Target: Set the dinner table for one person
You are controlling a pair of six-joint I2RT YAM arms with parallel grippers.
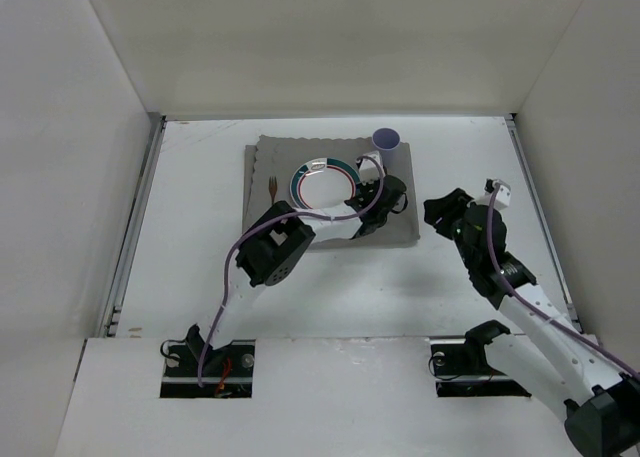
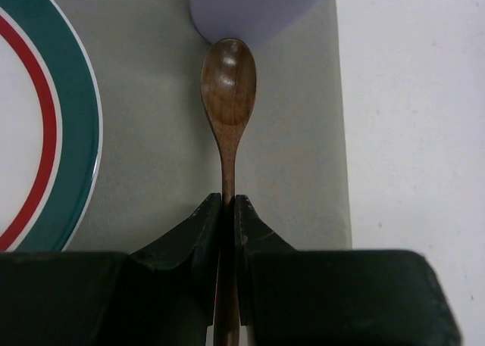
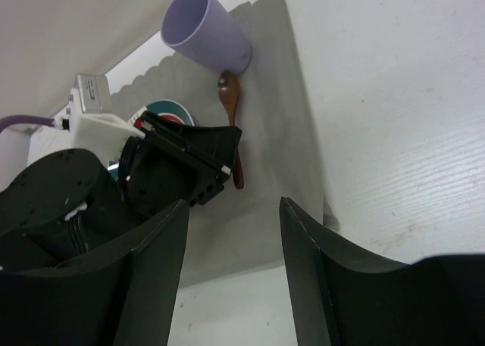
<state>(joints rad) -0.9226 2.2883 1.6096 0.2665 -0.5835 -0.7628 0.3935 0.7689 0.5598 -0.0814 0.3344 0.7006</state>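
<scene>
Counts, L to R: 2 rails, 1 mat, 1 fork, 1 plate, 1 spoon, 1 cup.

- dinner table (image 1: 200, 267): white top, fills the workspace. One metal rail (image 1: 135, 227) on each side edge.
- grey mat (image 1: 262, 162): lies on the table's far centre (scalloped edges).
- fork (image 1: 272, 188): small and brown, on the mat just left of the plate.
- plate (image 1: 320, 182): white, with one teal band and one red ring, mid-mat.
- left gripper (image 2: 229, 202): fingers pinched tight on the handle of the wooden spoon (image 2: 228, 96). The spoon is over the mat strip right of the plate, its bowl tip right at the cup's base.
- cup (image 1: 386, 139): lilac, upright, on the mat's far right corner.
- right gripper (image 3: 233, 202): fingers spread apart with nothing between them. It hovers over bare table right of the mat.
</scene>
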